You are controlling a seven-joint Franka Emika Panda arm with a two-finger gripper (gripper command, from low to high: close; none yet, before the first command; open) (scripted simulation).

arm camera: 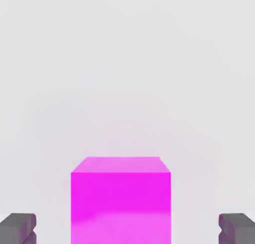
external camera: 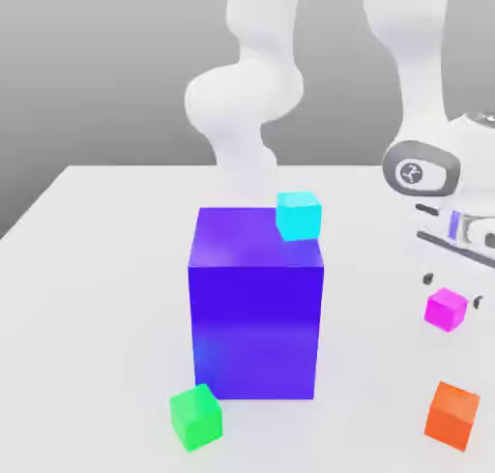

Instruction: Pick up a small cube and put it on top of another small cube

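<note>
Gripper (arm camera: 127, 228) stood with fingers (arm camera: 17, 228) wide apart, flanking the magenta cube (arm camera: 121, 198) without touching it. That cube sat on the white table (external camera: 97, 268) at the exterior view's right (orange cube (external camera: 452, 414) nearby). Green cube (external camera: 196, 416) lay before the big blue-purple block (external camera: 256, 316).

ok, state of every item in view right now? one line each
magenta cube: on the table, between the open jaws, not gripped.
gripper: open, fingertips apart on either side of the magenta cube.
green cube: on the table, near the blue block's front corner, nothing on top.
blue block: upright on the table.
cyan cube: on the blue block's top.
orange cube: on the table, alone.
</note>
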